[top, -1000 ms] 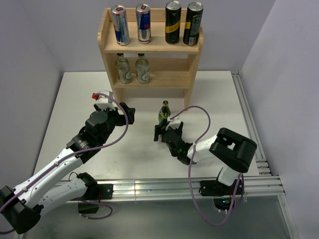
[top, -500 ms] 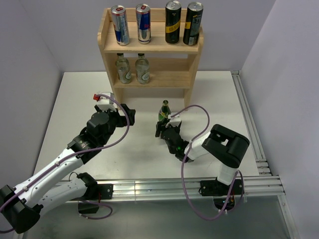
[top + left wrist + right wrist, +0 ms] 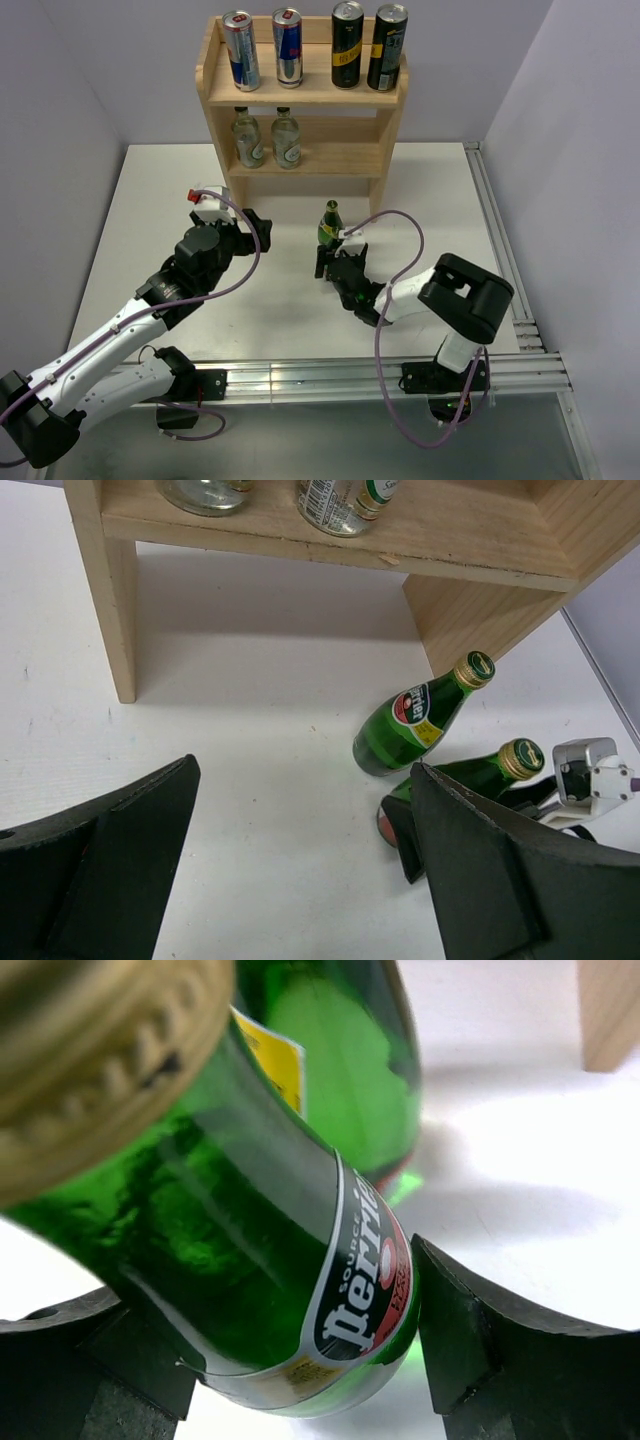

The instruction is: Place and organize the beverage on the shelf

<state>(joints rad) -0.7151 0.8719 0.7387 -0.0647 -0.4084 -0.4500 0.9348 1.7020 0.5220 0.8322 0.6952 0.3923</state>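
The right gripper (image 3: 338,270) has just clamped in. It now pinches a green bottle (image 3: 250,1260), just beside the other bottle (image 3: 415,715), mid-table. The left gripper (image 3: 300,870) is spread and empty; the shelf (image 3: 300,97) stands far back, so a lift should follow.

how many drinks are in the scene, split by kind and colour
silver-blue cans: 2
black-yellow cans: 2
clear glass bottles: 2
green bottles: 2
total: 8
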